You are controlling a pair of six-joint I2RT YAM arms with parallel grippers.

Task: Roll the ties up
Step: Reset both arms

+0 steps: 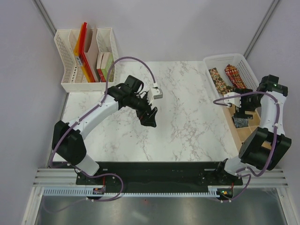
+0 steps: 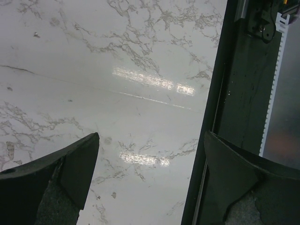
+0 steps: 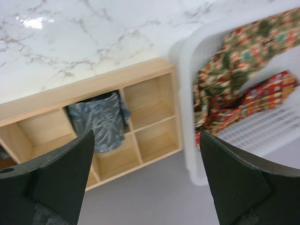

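Observation:
A dark grey-green tie (image 3: 98, 123), rolled up, sits in one compartment of the wooden divider box (image 3: 154, 108); from above it shows at the table's right edge (image 1: 242, 123). My right gripper (image 3: 145, 176) hangs open just above that box (image 1: 241, 112), with nothing between its fingers (image 3: 61, 180). A brown-gold tie (image 3: 225, 61) and a red tie (image 3: 265, 91) lie unrolled in the white basket (image 1: 243, 61). My left gripper (image 1: 150, 119) hovers open over the marble tabletop (image 2: 117, 93), empty.
A white rack (image 1: 70, 82) with coloured books and folders stands at the back left. The black base rail (image 2: 239, 93) runs along the table's near edge. The wooden box lies beside the basket at the right edge.

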